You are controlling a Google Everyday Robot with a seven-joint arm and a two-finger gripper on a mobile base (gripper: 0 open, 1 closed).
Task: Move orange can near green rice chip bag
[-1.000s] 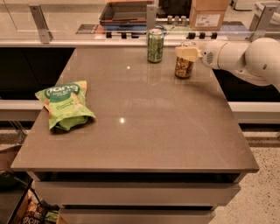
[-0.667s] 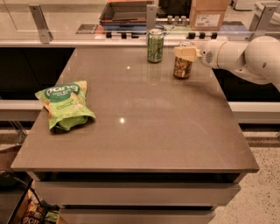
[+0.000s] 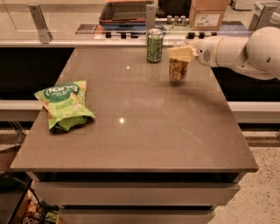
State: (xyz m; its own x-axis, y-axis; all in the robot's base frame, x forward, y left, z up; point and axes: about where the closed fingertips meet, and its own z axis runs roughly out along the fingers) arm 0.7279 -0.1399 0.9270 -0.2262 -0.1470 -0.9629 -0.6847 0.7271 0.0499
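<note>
The orange can (image 3: 178,70) stands upright at the far right of the brown table (image 3: 144,131). My gripper (image 3: 180,54) comes in from the right on a white arm (image 3: 236,48) and is shut on the can's top, which its cream fingers (image 3: 175,53) hide. The can's base is at or just above the tabletop. The green rice chip bag (image 3: 65,104) lies flat near the table's left edge, far from the can.
A green can (image 3: 154,45) stands upright at the table's far edge, just left of the orange can. Behind the table are a rail, a tray (image 3: 124,11) and a cardboard box (image 3: 209,13). Dark gaps flank the table left and right.
My gripper and the orange can have shifted a little to the left and toward the table's front. The green can and the chip bag have not moved.
</note>
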